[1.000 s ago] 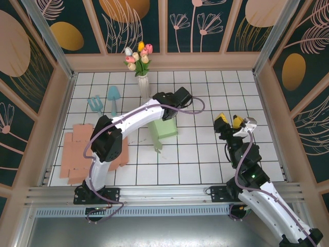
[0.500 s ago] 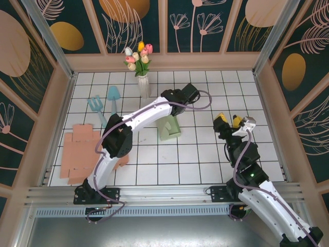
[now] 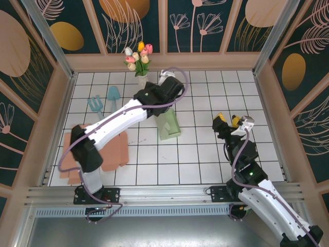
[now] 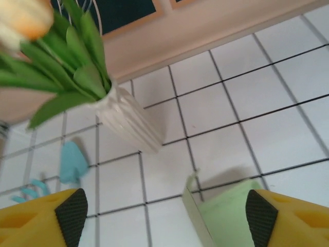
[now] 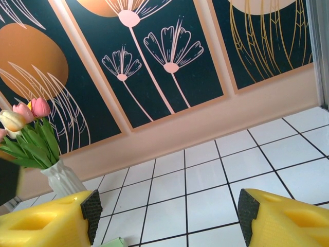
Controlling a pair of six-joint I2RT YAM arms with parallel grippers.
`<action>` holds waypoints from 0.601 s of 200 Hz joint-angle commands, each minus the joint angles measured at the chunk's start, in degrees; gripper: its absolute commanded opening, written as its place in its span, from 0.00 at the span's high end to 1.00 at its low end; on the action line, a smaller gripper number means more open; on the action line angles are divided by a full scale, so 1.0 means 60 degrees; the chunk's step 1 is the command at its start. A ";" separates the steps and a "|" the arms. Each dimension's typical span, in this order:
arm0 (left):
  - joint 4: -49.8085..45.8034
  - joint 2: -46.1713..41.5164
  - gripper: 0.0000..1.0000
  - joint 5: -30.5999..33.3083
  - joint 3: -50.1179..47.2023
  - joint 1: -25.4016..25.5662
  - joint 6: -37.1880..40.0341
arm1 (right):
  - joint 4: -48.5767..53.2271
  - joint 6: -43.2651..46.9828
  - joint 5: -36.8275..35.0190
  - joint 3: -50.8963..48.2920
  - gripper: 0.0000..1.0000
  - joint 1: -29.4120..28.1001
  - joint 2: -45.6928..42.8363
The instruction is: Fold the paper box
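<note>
Item one, task piece: a pale green paper box point(image 3: 168, 125), resting on the white tiled table point(image 3: 205, 164), placed in front of the vase point(image 3: 142, 85) and slightly to its right, well apart from it; one thin wall or flap is seen raised at its left edge from the left wrist camera point(image 4: 226, 216), and how far it is folded cannot be told. Item two: the vase, white and ribbed, set a little in front of the back wall, filled with tulips point(image 3: 138, 55) in pink, yellow and white. Item three: the left gripper point(image 4: 165, 215), held above the table just to the right of the vase and behind the box; its yellow fingers are spread wide, nothing is clamped between them, and the box is seen below the gap towards the right finger. Item four: the right gripper point(image 3: 229, 122), held far to the right of the vase and well apart from the box; its jaws are likewise parted and nothing is gripped point(image 5: 169, 215). Item five: a blue trowel point(image 3: 112, 98) and a teal hand fork point(image 3: 95, 104), laid side by side to the left of the vase. Item six: flat orange-pink cardboard sheets point(image 3: 82, 149), stacked in front of the vase and far to its left, partly covered by the left arm.
</note>
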State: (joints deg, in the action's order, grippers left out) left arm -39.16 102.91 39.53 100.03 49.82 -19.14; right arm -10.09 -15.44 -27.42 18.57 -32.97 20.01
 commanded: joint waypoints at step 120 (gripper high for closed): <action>0.0599 0.0162 0.33 -0.2203 -0.1979 0.0001 -0.2486 | -0.0253 0.0061 -0.0088 -0.0135 0.27 0.0123 0.0063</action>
State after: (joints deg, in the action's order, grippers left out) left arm -34.59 102.83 27.31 88.92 49.82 -33.87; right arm -10.07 -15.40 -27.44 18.55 -32.60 20.43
